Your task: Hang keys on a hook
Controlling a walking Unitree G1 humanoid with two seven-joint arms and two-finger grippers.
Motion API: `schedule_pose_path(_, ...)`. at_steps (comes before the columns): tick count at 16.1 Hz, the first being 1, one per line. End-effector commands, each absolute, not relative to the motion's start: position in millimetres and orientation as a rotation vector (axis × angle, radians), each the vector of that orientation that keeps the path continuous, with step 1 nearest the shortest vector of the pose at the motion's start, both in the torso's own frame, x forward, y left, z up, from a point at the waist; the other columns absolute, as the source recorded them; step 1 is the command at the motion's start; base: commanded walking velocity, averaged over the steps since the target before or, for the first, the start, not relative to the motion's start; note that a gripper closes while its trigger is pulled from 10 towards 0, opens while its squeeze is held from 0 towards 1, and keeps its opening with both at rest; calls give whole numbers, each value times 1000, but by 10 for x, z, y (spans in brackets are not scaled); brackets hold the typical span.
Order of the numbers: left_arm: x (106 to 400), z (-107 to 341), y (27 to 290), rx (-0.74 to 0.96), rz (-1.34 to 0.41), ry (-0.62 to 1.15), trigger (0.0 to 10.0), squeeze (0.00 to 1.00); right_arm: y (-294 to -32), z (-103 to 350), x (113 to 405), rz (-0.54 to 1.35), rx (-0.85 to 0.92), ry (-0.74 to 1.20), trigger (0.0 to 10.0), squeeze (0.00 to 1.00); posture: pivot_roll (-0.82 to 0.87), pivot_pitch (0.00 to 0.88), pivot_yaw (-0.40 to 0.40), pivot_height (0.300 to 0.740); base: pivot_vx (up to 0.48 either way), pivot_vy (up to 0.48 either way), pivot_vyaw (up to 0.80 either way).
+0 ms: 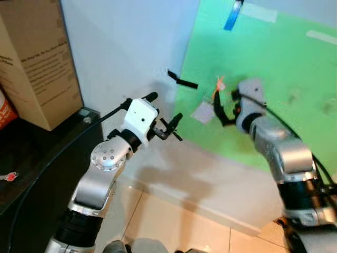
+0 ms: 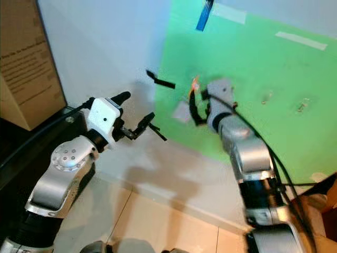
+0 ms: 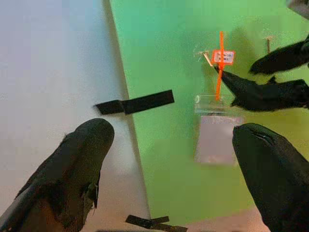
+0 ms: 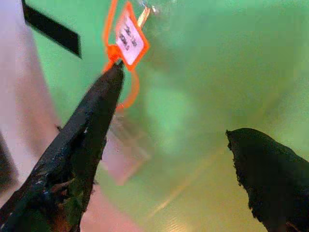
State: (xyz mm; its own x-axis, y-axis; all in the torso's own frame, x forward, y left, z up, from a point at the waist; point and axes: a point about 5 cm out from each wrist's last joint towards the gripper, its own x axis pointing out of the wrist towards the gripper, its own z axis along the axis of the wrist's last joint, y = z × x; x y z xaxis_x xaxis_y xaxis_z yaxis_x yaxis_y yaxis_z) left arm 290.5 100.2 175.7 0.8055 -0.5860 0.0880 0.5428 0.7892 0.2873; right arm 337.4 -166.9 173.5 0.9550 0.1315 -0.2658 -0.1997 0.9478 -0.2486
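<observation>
The right gripper (image 4: pixel 169 106) is raised against a green board (image 1: pixel 274 95) on the wall. Its two black fingers are spread wide and hold nothing. One fingertip (image 4: pixel 113 72) touches the base of an orange tag (image 4: pixel 129 41), the label of the keys. An orange loop (image 3: pixel 220 67) runs through the tag, and it hangs from a small hook (image 3: pixel 206 57) on the board. Below the tag hang a clear plastic piece (image 3: pixel 212 104) and a pale card (image 3: pixel 216 140), flat against the green. The key itself is too small and blurred to make out. In the head views the tag (image 1: pixel 220 84) sits just beside the right gripper, near the board's left edge.

The left gripper (image 1: pixel 171 128) is held up in front of the white wall (image 1: pixel 121 52), well apart from the tag. Its fingers are also parted and empty, pointing toward the board. In its wrist view, its two fingers (image 3: pixel 77 164) frame the tag and the right gripper's black fingers (image 3: pixel 260 89) beside it.

A strip of black tape (image 3: pixel 135 103) crosses the board's left edge onto the white wall. A blue strip (image 1: pixel 232 15) and pale tape strips (image 1: pixel 322 37) are stuck higher on the board.

At the robot's left stands a dark cabinet (image 1: pixel 47 158) with a cardboard box (image 1: pixel 37 68) on top. The floor (image 1: pixel 174 221) below has pale tiles.
</observation>
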Motion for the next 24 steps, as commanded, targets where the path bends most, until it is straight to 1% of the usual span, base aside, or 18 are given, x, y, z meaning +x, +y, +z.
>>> schedule_pose_path(1, 2907, 1762, 966, 268, -621, -180, 10000, 0, -1747, 1495, 3312, 139, -292, 355, 10000, 0, -55, 0, -119, 740, 0, 0, 0)
schedule_pose_path(2, 2907, 1758, 972, 268, -619, -178, 10000, 0, -1714, 1561, 3311, 140, -199, 316, 10000, 0, -55, 0, -121, 740, 0, 0, 0)
schedule_pose_path(4, 2906, 1755, 980, 268, -615, -177, 10000, 0, -1653, 1720, 3310, 139, -135, 211, 10000, 0, -56, 0, -120, 740, 0, 0, 0)
schedule_pose_path(7, 2914, 1765, 979, 266, -610, -180, 10000, 0, -1632, 2075, 3374, 113, 8, 11, 10000, 0, -56, 0, -118, 740, 0, 0, 0)
schedule_pose_path(9, 2928, 1764, 988, 270, -601, -174, 10000, 0, -1606, 2336, 3388, 133, 61, -109, 10000, 0, -58, 0, -115, 740, 0, 0, 0)
schedule_pose_path(10, 2935, 1764, 989, 271, -599, -174, 10000, 0, -1589, 2387, 3393, 153, 52, -124, 10000, 0, -60, 0, -111, 740, 0, 0, 0)
schedule_pose_path(11, 2945, 1770, 987, 270, -598, -176, 10000, 0, -1543, 2436, 3405, 195, -1, -136, 10000, 0, -60, 0, -110, 740, 0, 0, 0)
schedule_pose_path(14, 2971, 1786, 988, 272, -593, -183, 10000, 0, -1498, 2437, 3444, 215, 4, -122, 10000, 0, -54, 0, -110, 740, 0, 0, 0)
schedule_pose_path(17, 2986, 1791, 999, 276, -586, -184, 10000, 0, -1515, 2332, 3491, 179, 14, -44, 10000, 0, -51, 0, -109, 740, 0, 0, 0)
schedule_pose_path(18, 2989, 1792, 1003, 278, -585, -184, 10000, 0, -1520, 2283, 3506, 172, 57, -9, 10000, 0, -50, 0, -107, 740, 0, 0, 0)
schedule_pose_path(20, 2995, 1789, 1006, 280, -585, -182, 10000, 0, -1470, 2151, 3509, 218, 138, 94, 10000, 0, -52, 0, -102, 740, 0, 0, 0)
schedule_pose_path(21, 3000, 1770, 1006, 286, -584, -169, 10000, 0, -1426, 1991, 3486, 260, 139, 197, 10000, 0, -52, 0, -97, 740, 0, 0, 0)
schedule_pose_path(22, 3022, 1673, 1032, 323, -561, -110, 10000, 0, -1452, 1793, 3454, 236, 85, 263, 10000, 0, -53, 0, -91, 740, 0, 0, 0)
schedule_pose_path(24, 3037, 1606, 1088, 346, -529, -80, 10000, 0, -1455, 1781, 3429, 217, 182, 232, 10000, 0, -57, 0, -81, 740, 0, 0, 0)
